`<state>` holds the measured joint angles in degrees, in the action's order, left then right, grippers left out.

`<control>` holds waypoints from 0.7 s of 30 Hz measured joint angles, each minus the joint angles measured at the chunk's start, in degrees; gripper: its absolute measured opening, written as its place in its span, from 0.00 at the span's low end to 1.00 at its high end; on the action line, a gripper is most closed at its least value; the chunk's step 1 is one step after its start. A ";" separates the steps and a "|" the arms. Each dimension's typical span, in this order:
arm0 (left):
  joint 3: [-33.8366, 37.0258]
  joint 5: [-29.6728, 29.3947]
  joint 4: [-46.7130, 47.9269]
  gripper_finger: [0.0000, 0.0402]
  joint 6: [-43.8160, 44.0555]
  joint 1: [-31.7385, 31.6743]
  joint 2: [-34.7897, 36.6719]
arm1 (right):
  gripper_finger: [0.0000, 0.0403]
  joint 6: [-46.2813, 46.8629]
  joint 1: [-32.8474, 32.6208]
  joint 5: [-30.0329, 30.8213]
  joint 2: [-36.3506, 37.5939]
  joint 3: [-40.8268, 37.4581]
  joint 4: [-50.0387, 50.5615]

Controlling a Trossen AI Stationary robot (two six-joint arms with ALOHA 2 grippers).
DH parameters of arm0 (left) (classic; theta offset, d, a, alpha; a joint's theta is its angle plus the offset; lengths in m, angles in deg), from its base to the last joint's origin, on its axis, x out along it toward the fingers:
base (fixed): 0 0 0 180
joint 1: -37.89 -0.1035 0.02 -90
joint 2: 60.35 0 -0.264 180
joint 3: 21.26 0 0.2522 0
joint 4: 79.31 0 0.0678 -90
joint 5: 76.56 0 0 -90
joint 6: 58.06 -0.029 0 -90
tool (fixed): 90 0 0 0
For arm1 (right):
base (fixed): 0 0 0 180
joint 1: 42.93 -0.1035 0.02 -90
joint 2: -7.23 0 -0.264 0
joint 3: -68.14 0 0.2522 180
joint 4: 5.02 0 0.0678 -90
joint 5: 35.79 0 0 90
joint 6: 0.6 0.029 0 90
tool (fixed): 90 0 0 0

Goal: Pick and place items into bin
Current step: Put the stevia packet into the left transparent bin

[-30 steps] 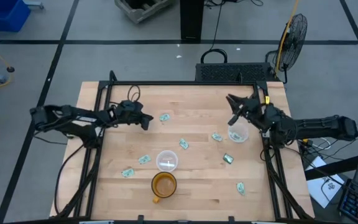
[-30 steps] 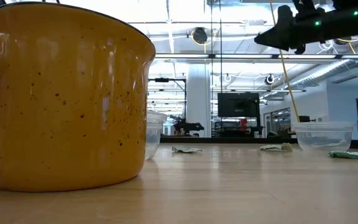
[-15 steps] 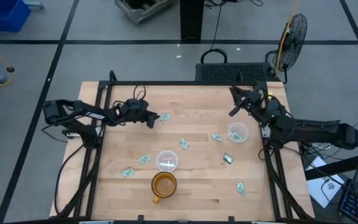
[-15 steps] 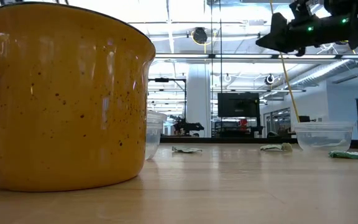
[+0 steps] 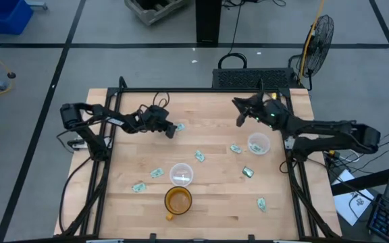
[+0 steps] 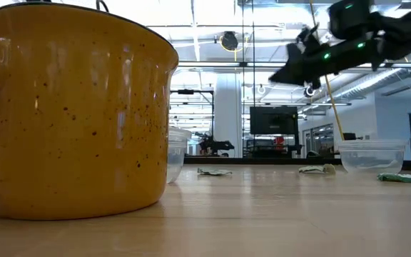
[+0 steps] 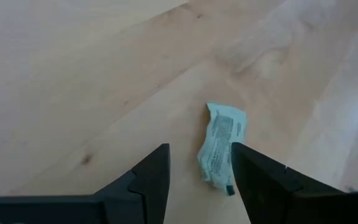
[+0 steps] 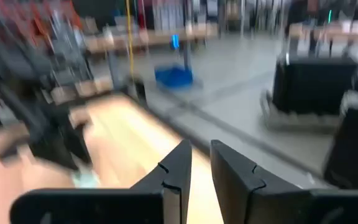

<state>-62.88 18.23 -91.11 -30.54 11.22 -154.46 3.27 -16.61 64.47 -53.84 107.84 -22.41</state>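
Several pale green-and-white packets lie flat on the wooden table, among them one far-left (image 5: 179, 126), one mid-table (image 5: 199, 155) and one (image 5: 236, 148) beside a clear cup (image 5: 258, 144). My left gripper (image 5: 171, 129) is open, low over the table, just left of the far-left packet. In the left wrist view that packet (image 7: 221, 149) lies just beyond the fingertips of my left gripper (image 7: 199, 163), close to one finger and untouched. My right gripper (image 5: 238, 112) hangs in the air over the table's far right part, left of the clear cup, with a narrow gap between its fingers (image 8: 197, 149).
A second clear cup (image 5: 182, 173) and a yellow speckled mug (image 5: 177, 200) stand near the table's near edge; the mug (image 6: 77, 107) fills the left of the low view. More packets lie at the near left (image 5: 139, 187) and near right (image 5: 261, 203). A black frame borders the table.
My left gripper has slid toward the table's right, closing in on the far-left packet. My right gripper has moved from above the right clear cup toward the table's left and far side, staying high. The packets and cups have stayed put.
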 joint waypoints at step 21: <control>-0.09 -0.44 3.21 0.04 -0.45 1.97 0.09 | 0.13 -0.04 0.12 -0.07 -5.05 2.16 -0.92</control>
<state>-62.96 17.79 -87.90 -30.99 13.19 -154.37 3.24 -16.49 64.41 -58.89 109.99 -23.33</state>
